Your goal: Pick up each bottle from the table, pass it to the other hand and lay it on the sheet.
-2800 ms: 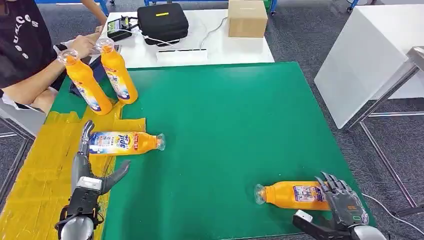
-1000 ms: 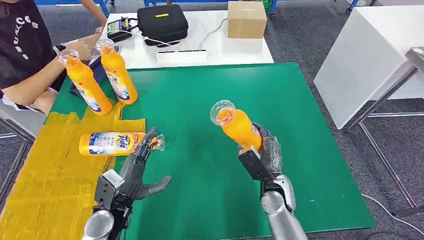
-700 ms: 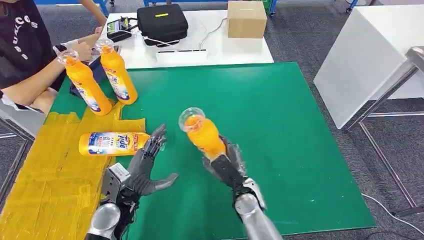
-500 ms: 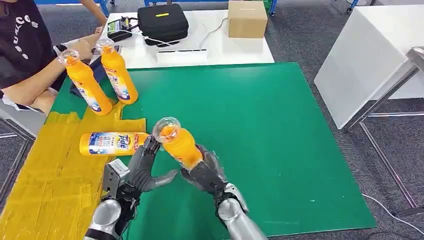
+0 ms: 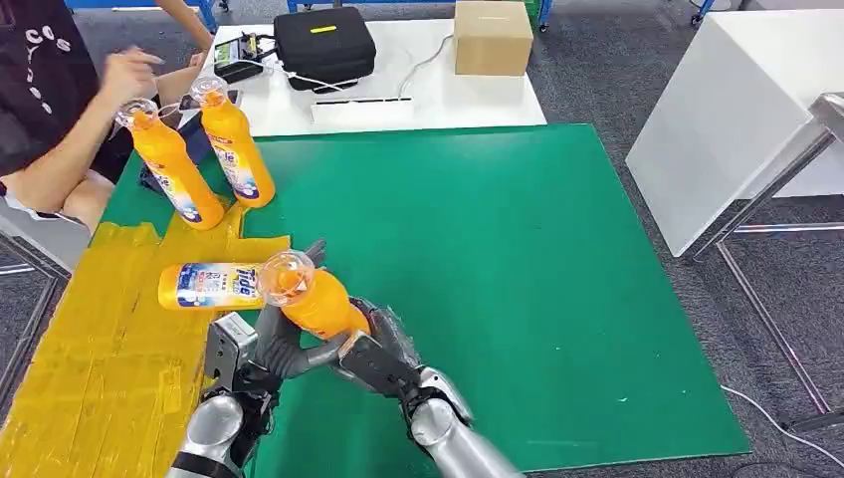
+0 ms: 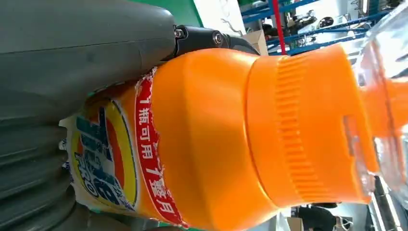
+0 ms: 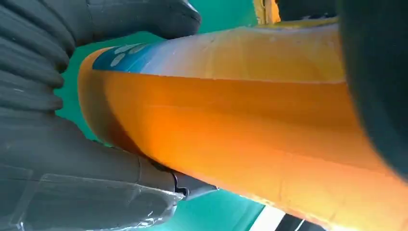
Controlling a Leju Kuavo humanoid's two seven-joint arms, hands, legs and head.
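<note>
On green counter [image 5: 518,259], yellow sheet [image 5: 90,339] at left edge holds one lying bottle [image 5: 214,286]. Right hand [image 5: 383,358] fingers clamp raised orange bottle [image 5: 314,299]; left hand [image 5: 274,344] fingers curl beside it, grip unclear. Grey floor [image 5: 617,60] beyond.

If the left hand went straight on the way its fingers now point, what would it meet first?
Probably nothing close by: the left hand, against the held bottle, points up-table just past its cap end. Depth is unclear.
</note>
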